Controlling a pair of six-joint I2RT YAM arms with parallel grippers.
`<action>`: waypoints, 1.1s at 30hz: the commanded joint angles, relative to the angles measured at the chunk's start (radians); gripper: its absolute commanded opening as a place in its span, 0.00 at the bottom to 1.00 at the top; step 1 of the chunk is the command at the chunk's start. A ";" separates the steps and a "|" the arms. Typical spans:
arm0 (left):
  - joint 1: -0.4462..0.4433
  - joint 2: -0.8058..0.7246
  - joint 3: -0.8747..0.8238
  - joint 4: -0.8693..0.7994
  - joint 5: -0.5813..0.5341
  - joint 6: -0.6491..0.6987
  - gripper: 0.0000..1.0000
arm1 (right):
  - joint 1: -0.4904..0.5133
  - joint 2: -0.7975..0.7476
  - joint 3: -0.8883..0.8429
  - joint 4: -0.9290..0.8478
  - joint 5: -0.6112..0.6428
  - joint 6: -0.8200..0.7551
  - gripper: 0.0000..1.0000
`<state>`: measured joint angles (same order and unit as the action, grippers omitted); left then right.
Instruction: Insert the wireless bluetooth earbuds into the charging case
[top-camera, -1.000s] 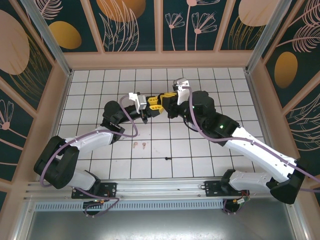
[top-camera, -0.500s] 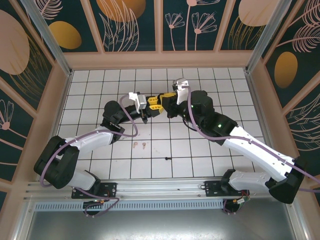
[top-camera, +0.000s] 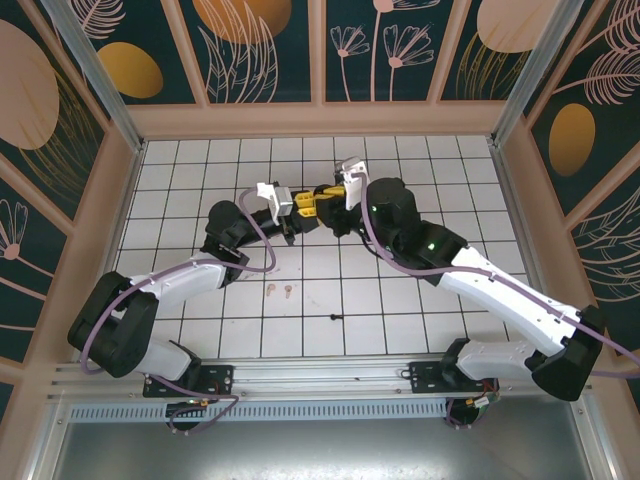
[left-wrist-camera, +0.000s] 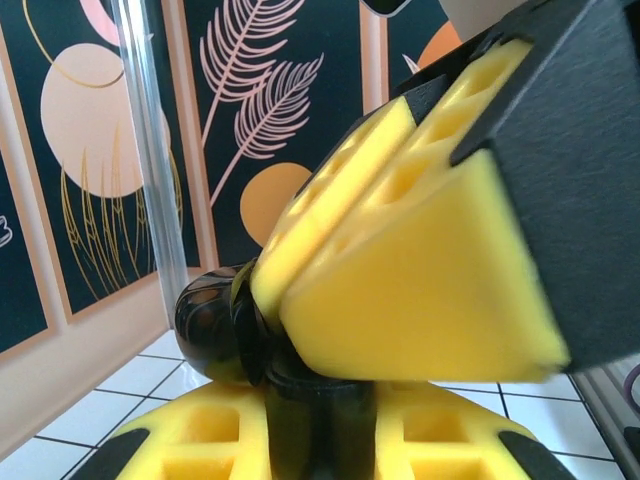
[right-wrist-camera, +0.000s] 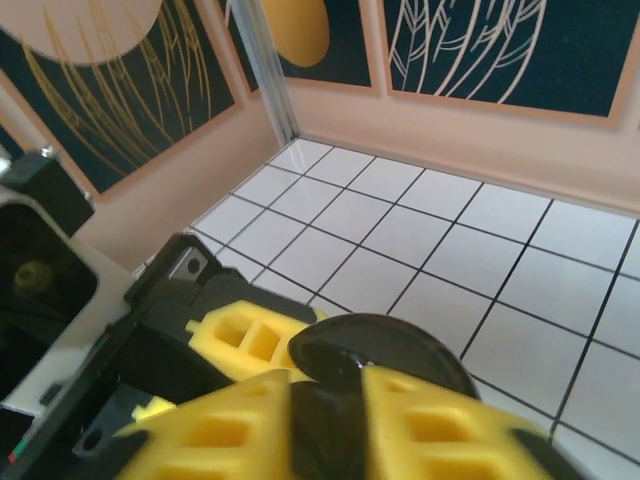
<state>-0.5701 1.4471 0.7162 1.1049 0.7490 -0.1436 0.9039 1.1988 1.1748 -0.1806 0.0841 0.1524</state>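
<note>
My left gripper (top-camera: 302, 208) is shut on a glossy black charging case (left-wrist-camera: 205, 325), whose body sits between its yellow fingers (left-wrist-camera: 190, 430). The case's lid (right-wrist-camera: 400, 345) stands open. My right gripper (top-camera: 323, 203) meets the left one tip to tip above mid-table; its yellow fingers (left-wrist-camera: 420, 300) press in right over the case. In the right wrist view its jaws stand slightly apart with black showing in the gap (right-wrist-camera: 330, 430). Two pink earbuds (top-camera: 272, 291) (top-camera: 288, 290) and one black earbud (top-camera: 335, 317) lie on the white tiles nearer the arm bases.
The white tiled floor (top-camera: 420, 170) is walled by a peach rim and dark floral panels (top-camera: 380, 50). Both arms reach inward from the near edge, and their cables loop beside them.
The right gripper has slid a little left, closer against the left gripper and the case, and its jaws have parted. The left arm has stayed put.
</note>
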 joint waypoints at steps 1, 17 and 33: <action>-0.008 -0.014 0.020 0.084 -0.022 -0.011 0.00 | 0.011 0.007 0.038 -0.073 0.035 0.031 0.50; 0.001 -0.019 -0.049 0.168 -0.165 -0.024 0.00 | -0.051 -0.202 0.108 -0.245 0.134 0.372 0.74; 0.077 -0.174 -0.109 0.054 -0.303 0.004 0.00 | 0.027 -0.129 -0.485 -0.241 -0.102 0.437 0.70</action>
<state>-0.5026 1.3052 0.6167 1.1847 0.4713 -0.1581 0.9138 1.0439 0.7280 -0.4461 0.0490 0.6079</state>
